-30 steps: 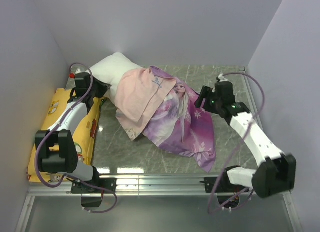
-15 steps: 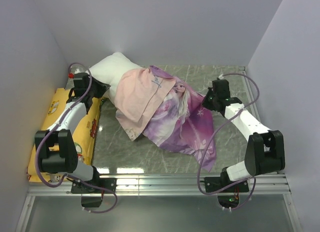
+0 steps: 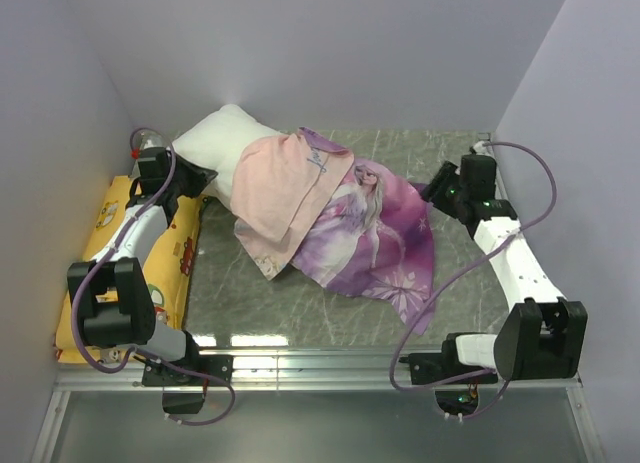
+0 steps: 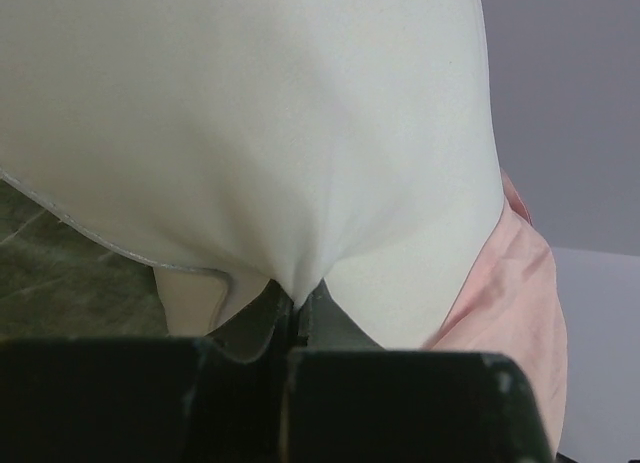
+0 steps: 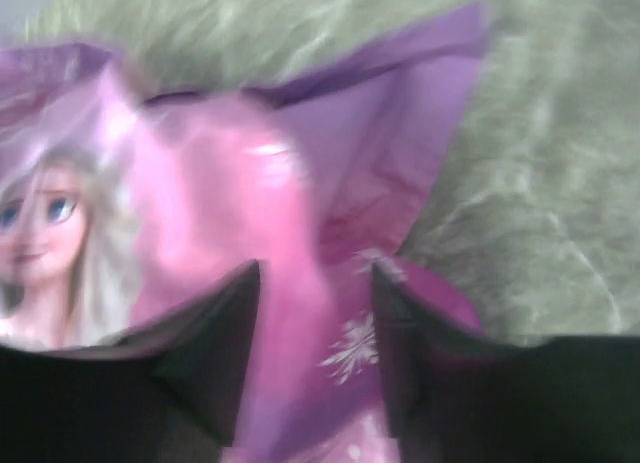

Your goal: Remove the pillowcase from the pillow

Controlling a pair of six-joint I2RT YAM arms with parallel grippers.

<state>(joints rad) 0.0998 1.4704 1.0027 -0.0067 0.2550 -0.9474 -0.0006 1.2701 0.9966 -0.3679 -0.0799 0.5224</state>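
Observation:
The white pillow (image 3: 215, 141) lies at the back left, its far-left end bare. The rest is covered by the pillowcase (image 3: 375, 238), purple-pink with a princess print. The case's pale pink inside (image 3: 285, 183) is turned out over the pillow's middle. My left gripper (image 3: 197, 178) is shut on a pinch of the pillow's near-left edge. The left wrist view shows the pillow (image 4: 250, 133) caught between the closed jaws of that gripper (image 4: 297, 298). My right gripper (image 3: 435, 190) is open at the pillowcase's right edge. In the right wrist view the pink fabric (image 5: 220, 183) lies loose beyond the open jaws of that gripper (image 5: 313, 273).
A flat yellow cushion (image 3: 110, 243) printed with vehicles lies along the left wall under my left arm. Grey walls close in the back and both sides. The green marbled tabletop (image 3: 230, 283) shows in front of the pillowcase and at the right rear.
My right gripper has moved right and slightly back, and the pillowcase's right edge has stretched out with it. My left gripper has shifted slightly left, still holding the pillow.

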